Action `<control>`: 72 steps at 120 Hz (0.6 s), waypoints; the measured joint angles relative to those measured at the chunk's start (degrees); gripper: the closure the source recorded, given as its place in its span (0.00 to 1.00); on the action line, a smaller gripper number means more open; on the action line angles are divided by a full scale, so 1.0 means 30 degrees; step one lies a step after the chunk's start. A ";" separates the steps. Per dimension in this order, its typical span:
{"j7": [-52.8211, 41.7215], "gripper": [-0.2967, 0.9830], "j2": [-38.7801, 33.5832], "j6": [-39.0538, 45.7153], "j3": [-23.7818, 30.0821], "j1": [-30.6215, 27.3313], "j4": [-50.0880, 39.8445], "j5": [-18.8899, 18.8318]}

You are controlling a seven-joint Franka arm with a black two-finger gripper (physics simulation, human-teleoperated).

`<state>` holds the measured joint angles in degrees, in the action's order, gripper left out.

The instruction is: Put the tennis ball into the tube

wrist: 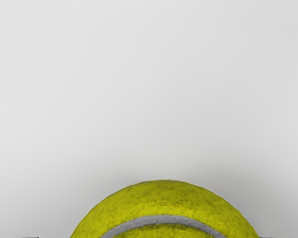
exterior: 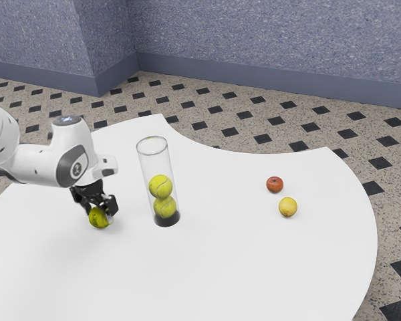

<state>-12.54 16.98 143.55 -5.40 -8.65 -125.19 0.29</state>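
In the exterior view my gripper (exterior: 101,206) points down over the loose tennis ball (exterior: 99,218), its fingers open and standing on either side of the ball. The ball is low at the table surface. From the wrist view, the top of this tennis ball (wrist: 164,203) bulges up at the lower edge, with a pale seam across it and a gap beside it on one side. Just to the exterior view's right of the gripper, the clear tube (exterior: 156,160) stands upright on a dark base. Two tennis balls (exterior: 161,186) are stacked inside it.
A red fruit (exterior: 275,184) and a yellow fruit (exterior: 288,206) lie toward the exterior view's right on the white table (exterior: 234,261). The table's edge curves inward behind the tube and the fruit.
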 joint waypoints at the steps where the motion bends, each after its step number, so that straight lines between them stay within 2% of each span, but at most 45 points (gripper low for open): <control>1: -0.0006 0.33 0.0018 0.0006 0.0002 0.0001 0.0022 -0.0002; 12: -0.0068 0.40 0.0264 0.0054 0.0007 0.0013 0.0214 -0.0022; 36: -0.0008 0.47 -0.0020 -0.0093 0.0011 0.0017 0.0256 -0.0115; 52: 0.0261 0.50 -0.1685 -0.1463 0.0077 0.0030 0.0245 -0.0149; 62: 0.0613 0.51 -0.3712 -0.2931 0.0426 0.0027 0.0296 -0.0167; 72: 0.1015 0.51 -0.5048 -0.4784 0.1018 0.0017 0.1631 -0.0211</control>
<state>-9.49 1.83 129.20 -2.34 -8.60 -120.30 -0.35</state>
